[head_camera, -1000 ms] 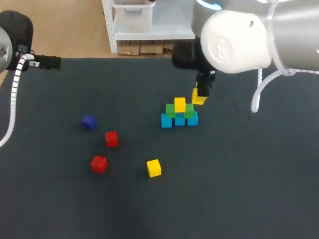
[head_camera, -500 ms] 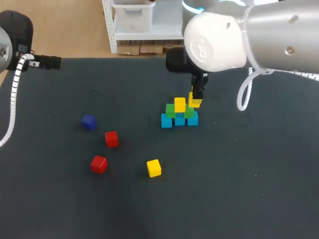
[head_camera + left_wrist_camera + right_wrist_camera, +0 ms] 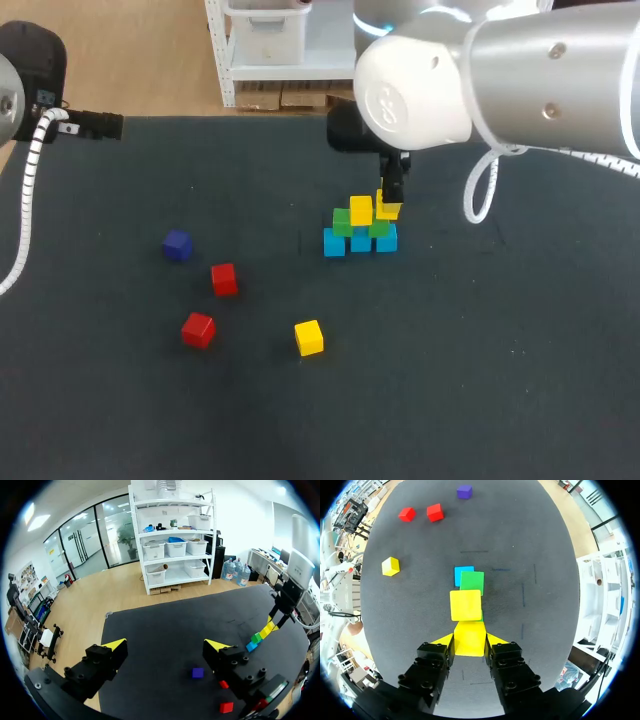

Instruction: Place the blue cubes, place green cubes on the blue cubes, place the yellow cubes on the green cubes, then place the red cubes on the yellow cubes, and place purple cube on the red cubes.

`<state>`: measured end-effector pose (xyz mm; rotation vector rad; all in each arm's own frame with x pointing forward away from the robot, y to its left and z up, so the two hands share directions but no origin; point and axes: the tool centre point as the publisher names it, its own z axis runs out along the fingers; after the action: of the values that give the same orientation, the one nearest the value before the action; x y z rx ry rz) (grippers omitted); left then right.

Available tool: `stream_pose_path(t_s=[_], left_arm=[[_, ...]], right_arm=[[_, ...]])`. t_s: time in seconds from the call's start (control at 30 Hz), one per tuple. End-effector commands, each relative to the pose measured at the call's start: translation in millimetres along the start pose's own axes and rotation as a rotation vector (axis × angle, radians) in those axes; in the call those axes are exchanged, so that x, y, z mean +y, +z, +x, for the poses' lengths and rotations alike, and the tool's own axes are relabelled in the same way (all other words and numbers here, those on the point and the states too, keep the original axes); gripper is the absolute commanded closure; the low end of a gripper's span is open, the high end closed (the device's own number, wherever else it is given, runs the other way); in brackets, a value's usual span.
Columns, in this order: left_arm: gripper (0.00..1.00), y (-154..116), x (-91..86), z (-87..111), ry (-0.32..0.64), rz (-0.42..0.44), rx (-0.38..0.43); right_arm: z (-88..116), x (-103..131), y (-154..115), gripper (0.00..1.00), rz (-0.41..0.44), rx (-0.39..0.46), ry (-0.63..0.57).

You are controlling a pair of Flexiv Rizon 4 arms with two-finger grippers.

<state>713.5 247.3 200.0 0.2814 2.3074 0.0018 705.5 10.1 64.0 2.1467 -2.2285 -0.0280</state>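
The held yellow cube (image 3: 469, 638) is clamped in the right jaws, low over the right-hand green cube (image 3: 380, 228) and close beside the placed yellow cube (image 3: 361, 210) (touching or not, I cannot tell). It is held square to the stack, probably so it seats flush above the blue row (image 3: 360, 242). A spare yellow cube (image 3: 309, 337), a red cube (image 3: 224, 279), another red cube (image 3: 198, 329) and the purple cube (image 3: 177, 245) lie loose on the desk (image 3: 500, 350). The left jaws stand apart and empty, at the far left corner, out of the way.

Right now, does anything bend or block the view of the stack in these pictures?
Head view: the right arm looms large, yet the stack shows. Right wrist view: fisheye bows the table; the gripped yellow cube covers the stack's near end.
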Motion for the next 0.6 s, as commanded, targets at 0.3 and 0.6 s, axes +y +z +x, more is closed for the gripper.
stream_pose_path(t_s=[0.3,0.6], left_arm=[[0.0,0.3,1.7,-0.5,0.002,0.008,0.002],[0.0,0.3,1.7,-0.5,0.002,0.008,0.002]], right_arm=[[-2.1,-2.0,1.6,1.0,-0.004,0.005,-0.005],[-3.6,-3.6,1.5,1.0,-0.004,0.007,-0.009]])
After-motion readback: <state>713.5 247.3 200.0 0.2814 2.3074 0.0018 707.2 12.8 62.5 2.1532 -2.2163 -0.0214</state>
